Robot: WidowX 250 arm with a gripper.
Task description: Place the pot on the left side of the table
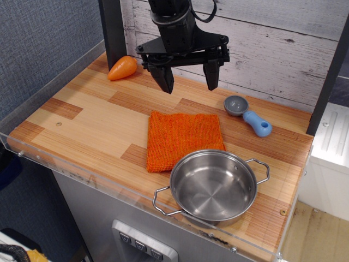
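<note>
Nothing of the task looked done: the bench [87, 117] lay bare along its left stretch, while the pot [214, 186] sat at the front right corner, touching the orange cloth [182, 139]. Above the rear, the pincer [188, 80] hung spread wide and empty, well apart from the pot; reaching, gripping and carrying all remained.

pot [214, 186] front right on table [87, 117] | cloth [182, 139] just behind it | scoop [248, 115] right rear | carrot [122, 67] left rear

Mock kitchen in lab: small plank table [98, 117] with acrylic edge, printed-wood backdrop [272, 49], toy carrot [122, 67].
</note>
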